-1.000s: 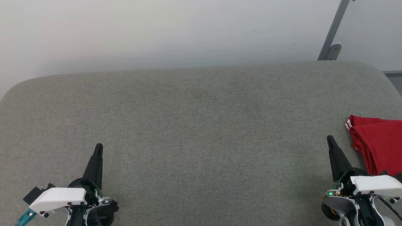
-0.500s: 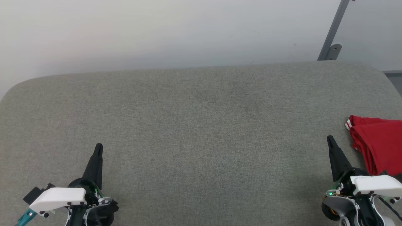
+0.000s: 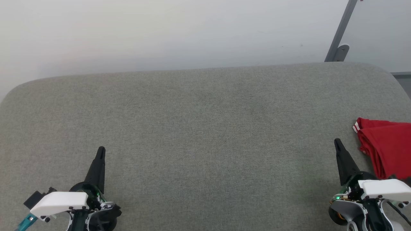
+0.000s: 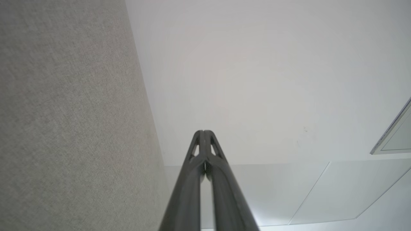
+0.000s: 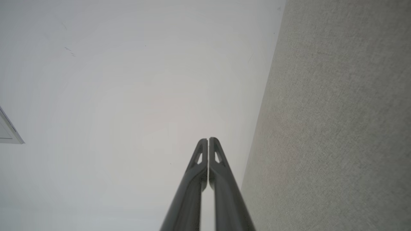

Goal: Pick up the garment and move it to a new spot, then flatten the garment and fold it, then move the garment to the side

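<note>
The garment (image 3: 387,147) is a folded red bundle with a bit of red-white striped trim, lying on the grey fabric surface (image 3: 205,128) at the far right edge of the head view, partly cut off by the frame. My right gripper (image 3: 337,142) stands just left of it, shut and empty, not touching it. My left gripper (image 3: 101,150) rests at the lower left, also shut and empty. In the wrist views the left gripper (image 4: 203,132) and the right gripper (image 5: 207,139) show their fingers pressed together, pointing toward the pale wall.
The grey surface has rounded far corners and ends at a white wall (image 3: 160,32). A grey metal post with a bracket (image 3: 340,38) rises behind the far right corner.
</note>
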{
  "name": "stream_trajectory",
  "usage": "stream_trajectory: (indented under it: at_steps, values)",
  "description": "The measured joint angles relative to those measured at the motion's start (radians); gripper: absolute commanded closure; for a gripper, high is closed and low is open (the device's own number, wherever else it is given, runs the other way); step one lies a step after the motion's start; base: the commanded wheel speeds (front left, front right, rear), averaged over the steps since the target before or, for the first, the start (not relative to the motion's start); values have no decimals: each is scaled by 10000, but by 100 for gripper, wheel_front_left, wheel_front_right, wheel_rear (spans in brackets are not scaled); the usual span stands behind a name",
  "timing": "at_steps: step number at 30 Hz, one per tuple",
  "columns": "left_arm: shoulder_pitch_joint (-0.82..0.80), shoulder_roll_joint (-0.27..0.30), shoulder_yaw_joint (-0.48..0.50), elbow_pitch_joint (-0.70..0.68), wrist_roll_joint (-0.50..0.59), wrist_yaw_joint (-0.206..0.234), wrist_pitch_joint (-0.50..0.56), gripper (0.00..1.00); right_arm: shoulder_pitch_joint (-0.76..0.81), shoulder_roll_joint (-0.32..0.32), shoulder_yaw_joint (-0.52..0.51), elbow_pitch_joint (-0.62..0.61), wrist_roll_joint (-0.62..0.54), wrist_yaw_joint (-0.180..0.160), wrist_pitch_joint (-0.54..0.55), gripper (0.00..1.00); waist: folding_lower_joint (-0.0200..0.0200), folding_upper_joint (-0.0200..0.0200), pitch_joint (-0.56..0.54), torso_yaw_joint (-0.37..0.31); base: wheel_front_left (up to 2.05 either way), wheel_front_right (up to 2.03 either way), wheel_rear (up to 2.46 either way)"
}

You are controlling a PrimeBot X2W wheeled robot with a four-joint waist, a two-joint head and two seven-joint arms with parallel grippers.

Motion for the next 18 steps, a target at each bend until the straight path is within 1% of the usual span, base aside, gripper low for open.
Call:
stream_trajectory:
  at_steps: [18]
  values:
    - [-1, -17, 27, 0, 27, 0, 8, 100, 0, 0, 6, 0, 2, 0, -2, 100, 1, 0, 0, 0, 0, 0, 0]
